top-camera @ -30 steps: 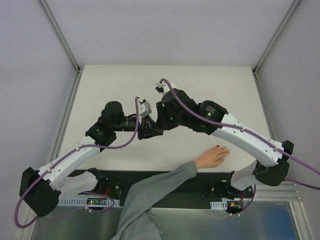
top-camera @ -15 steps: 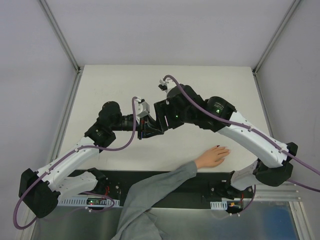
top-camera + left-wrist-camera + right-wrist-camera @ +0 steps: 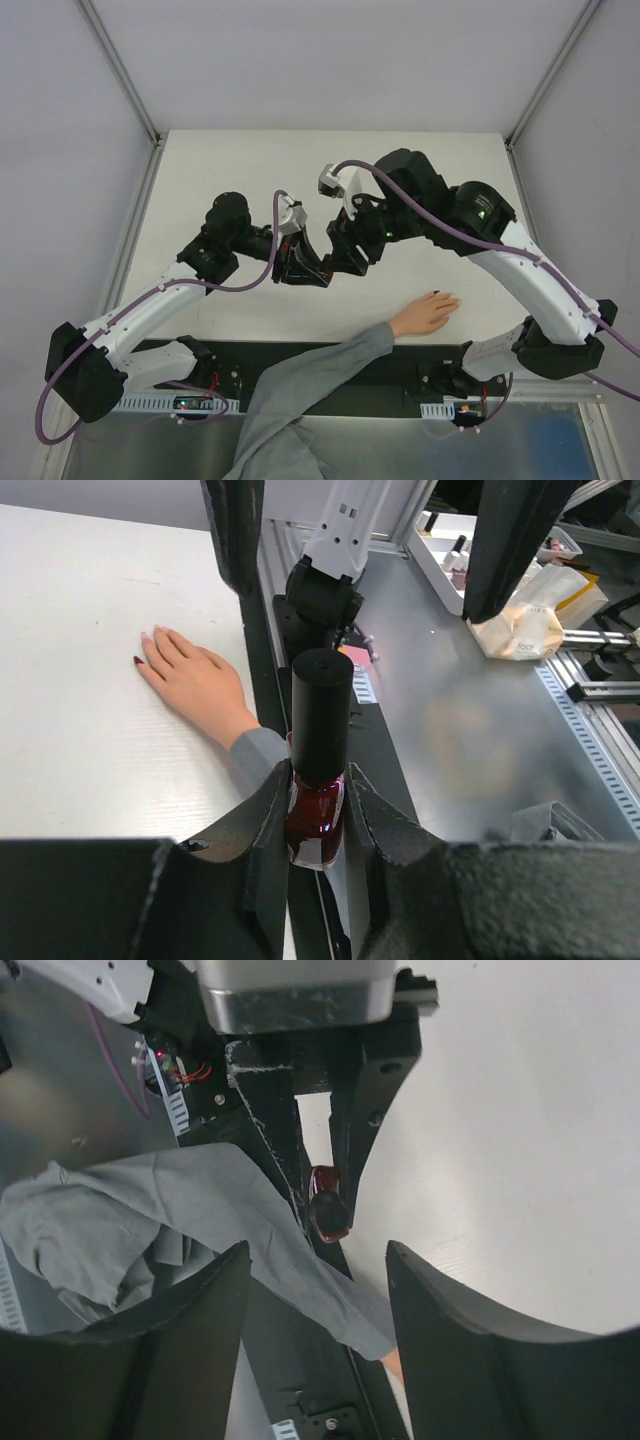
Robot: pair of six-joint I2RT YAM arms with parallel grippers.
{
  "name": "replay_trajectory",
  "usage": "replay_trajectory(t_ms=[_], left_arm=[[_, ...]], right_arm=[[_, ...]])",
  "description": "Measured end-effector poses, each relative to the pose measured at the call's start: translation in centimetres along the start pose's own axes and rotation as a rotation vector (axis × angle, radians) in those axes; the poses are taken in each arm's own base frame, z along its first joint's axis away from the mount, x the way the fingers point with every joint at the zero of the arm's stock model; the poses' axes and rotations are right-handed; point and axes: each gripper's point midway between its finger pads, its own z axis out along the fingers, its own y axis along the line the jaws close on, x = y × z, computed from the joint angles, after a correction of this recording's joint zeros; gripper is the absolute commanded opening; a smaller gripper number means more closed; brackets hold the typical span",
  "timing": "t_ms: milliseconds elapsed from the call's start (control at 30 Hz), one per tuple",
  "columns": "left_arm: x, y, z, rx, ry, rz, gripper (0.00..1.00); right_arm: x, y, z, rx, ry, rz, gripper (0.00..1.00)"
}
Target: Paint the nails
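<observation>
In the left wrist view my left gripper (image 3: 318, 815) is shut on a small dark red bottle (image 3: 316, 815) with a tall black cap (image 3: 322, 708), held upright. My right gripper (image 3: 318, 1255) stands open just short of the cap, with nothing between its fingers and the bottle (image 3: 328, 1215) beyond them. From above, the left gripper (image 3: 303, 268) and right gripper (image 3: 345, 258) meet at mid-table. A bare hand (image 3: 425, 313) in a grey sleeve (image 3: 320, 375) lies flat near the front edge. Its tiny nails (image 3: 158, 633) point away; one nail at the hand's edge looks dark.
A black strip (image 3: 400, 355) with the arm bases runs along the near edge. In front of the table, a metal bench carries a white tray (image 3: 440, 555) of small bottles and a crumpled bag (image 3: 530, 605). Metal frame posts (image 3: 125, 75) border the back corners.
The right gripper has let go of the bottle's cap, opened and drawn back to the right as its arm rose. The left gripper has shifted slightly toward the near edge, still gripping the bottle.
</observation>
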Motion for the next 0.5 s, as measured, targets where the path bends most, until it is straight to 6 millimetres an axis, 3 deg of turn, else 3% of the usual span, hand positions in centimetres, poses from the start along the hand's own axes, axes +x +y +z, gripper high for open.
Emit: replay_trajectory(t_ms=[267,500], left_arm=[[0.2,-0.9,0.1,0.046,0.01,-0.013,0.0],[0.1,-1.0,0.1,0.048,0.009,-0.018,0.0]], right_arm=[[0.1,0.3,1.8,-0.109,0.054,-0.066,0.49],[0.4,0.8,2.5,-0.165,0.076,-0.076,0.36]])
